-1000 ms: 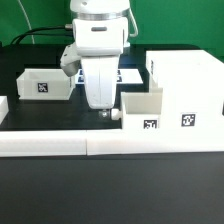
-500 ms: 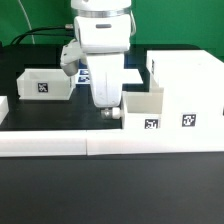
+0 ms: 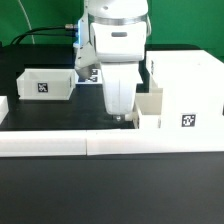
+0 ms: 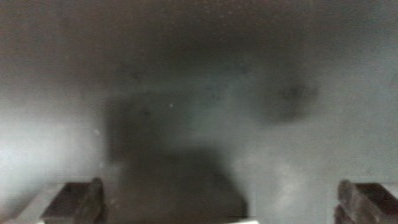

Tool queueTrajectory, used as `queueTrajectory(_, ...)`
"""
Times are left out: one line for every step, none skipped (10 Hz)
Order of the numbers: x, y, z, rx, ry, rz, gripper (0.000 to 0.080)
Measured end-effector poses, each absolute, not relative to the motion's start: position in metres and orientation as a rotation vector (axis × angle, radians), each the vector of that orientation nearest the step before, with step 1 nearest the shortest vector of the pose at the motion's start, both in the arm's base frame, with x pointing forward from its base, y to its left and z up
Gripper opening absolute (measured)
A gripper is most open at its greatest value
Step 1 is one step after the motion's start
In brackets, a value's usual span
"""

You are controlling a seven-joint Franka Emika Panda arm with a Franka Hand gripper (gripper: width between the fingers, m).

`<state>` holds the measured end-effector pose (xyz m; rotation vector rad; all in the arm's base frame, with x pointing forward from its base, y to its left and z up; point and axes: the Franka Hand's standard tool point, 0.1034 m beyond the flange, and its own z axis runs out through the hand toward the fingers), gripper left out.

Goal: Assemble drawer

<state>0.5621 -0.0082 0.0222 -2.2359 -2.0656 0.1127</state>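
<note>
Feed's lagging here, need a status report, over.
Claw open, low at small tray. Small tray beside cabinet shell. Wrist view blurred; nothing seen blocking.

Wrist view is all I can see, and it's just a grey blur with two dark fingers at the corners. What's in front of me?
Observer: In the exterior view the gripper is down low at the small tray, which stands beside the big cabinet shell.
Operator: Is there only one tray?
Observer: No. A second tray sits apart from the first, toward the exterior view's left.
Operator: Is anything else close by?
Observer: A long white border bar lies across the front, nearer the camera than both trays.
</note>
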Motion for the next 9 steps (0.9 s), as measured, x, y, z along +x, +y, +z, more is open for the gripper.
queueTrajectory(0.562, -0.007, 0.021, -2.234, -2.066, 0.113, 0.0649)
queueTrajectory(0.562, -0.007, 0.021, -2.233, -2.066, 0.114, 0.0649)
queueTrajectory(0.562, -0.008, 0.021, -2.234, -2.066, 0.114, 0.0649)
queueTrajectory(0.562, -0.008, 0.021, -2.234, -2.065, 0.114, 0.0649)
queueTrajectory(0.561, -0.005, 0.02, -2.227, -2.069, 0.115, 0.0649)
queueTrajectory(0.56, 0.003, 0.019, -2.209, -2.082, 0.117, 0.0649)
queueTrajectory(0.56, 0.009, 0.019, -2.186, -2.103, 0.117, 0.0649)
queueTrajectory(0.561, 0.014, 0.02, -2.162, -2.126, 0.112, 0.0649)
queueTrajectory(0.561, 0.018, 0.02, -2.144, -2.141, 0.11, 0.0649)
